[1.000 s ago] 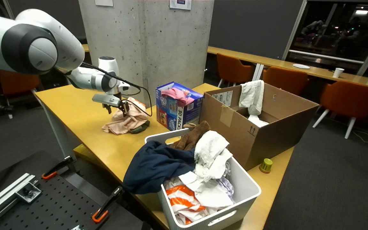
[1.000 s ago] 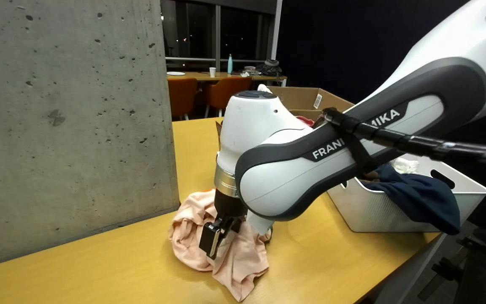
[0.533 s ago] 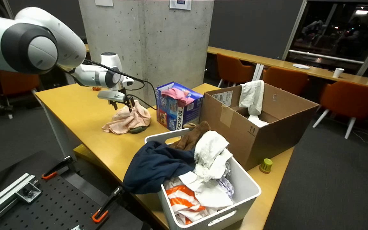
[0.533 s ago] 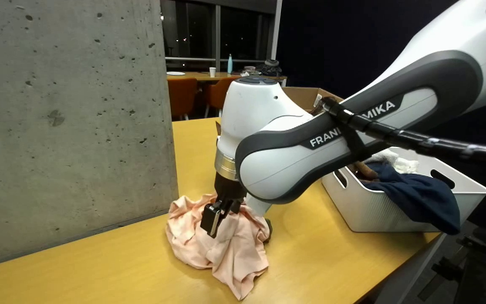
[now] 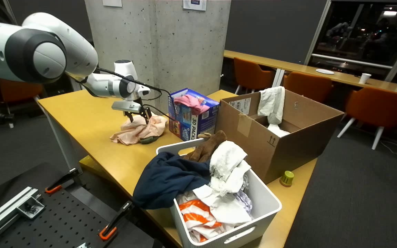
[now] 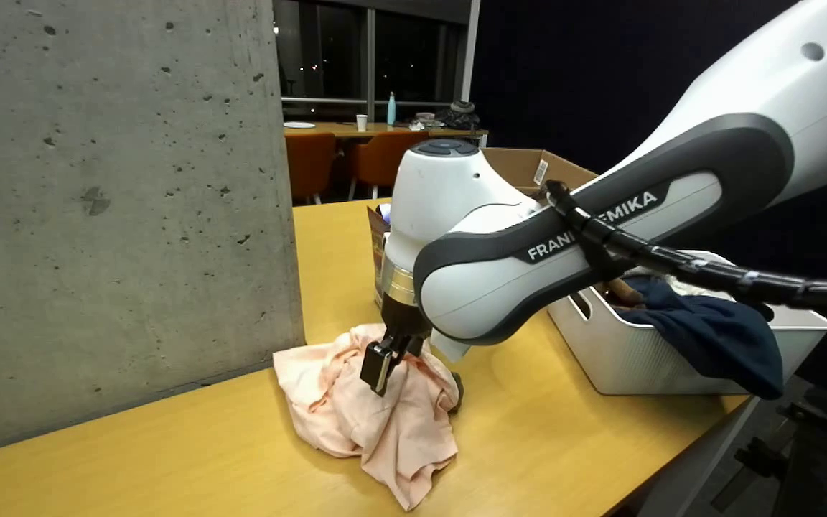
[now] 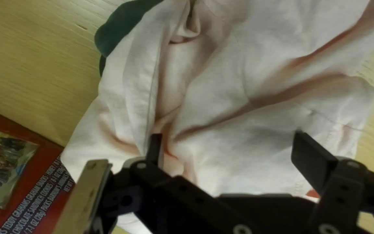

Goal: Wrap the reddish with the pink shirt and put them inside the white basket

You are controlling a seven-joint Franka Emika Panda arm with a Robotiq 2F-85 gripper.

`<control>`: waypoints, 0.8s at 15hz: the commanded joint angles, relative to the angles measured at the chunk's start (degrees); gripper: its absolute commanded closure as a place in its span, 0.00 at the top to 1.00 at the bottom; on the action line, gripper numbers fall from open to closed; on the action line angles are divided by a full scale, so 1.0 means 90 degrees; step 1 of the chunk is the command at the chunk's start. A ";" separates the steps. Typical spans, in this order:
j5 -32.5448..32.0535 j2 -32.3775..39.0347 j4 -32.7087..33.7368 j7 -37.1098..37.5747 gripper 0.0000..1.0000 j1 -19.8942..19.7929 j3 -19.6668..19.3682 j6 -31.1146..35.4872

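- Yellow wooden table stretches beneath me; in an exterior view a grey concrete pillar blocks part of it.
- My black two-fingered gripper has its fingers spread wide over the pale pink cloth shirt; whether their tips touch it, I cannot tell.
- That shirt lies rumpled on the table; in the wrist view its upper end runs out of the frame, and I cover part of its lower end myself.
- A smooth, rounded, dark green thing sticks out from under the shirt's edge; the rest is covered, and I cannot make out what it is. An orange-red patch beside one finger is too small to name.
- The white plastic basket stands well apart from the shirt, heaped with fabrics that hide its floor; a navy blue cloth drapes over its rim, and its base is cut off in an exterior view.
- A blue printed cardboard snack box, bright pink cloth in its top, stands near the shirt; in an exterior view my white and black arm hides most of it.
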 commanded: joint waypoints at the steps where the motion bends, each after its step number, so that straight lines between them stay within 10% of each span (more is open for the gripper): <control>1: -0.0087 0.0340 0.0512 -0.0040 1.00 0.0021 -0.0024 -0.0170; 12: 0.0069 0.1113 0.1910 -0.0220 1.00 0.0003 0.0199 -0.0190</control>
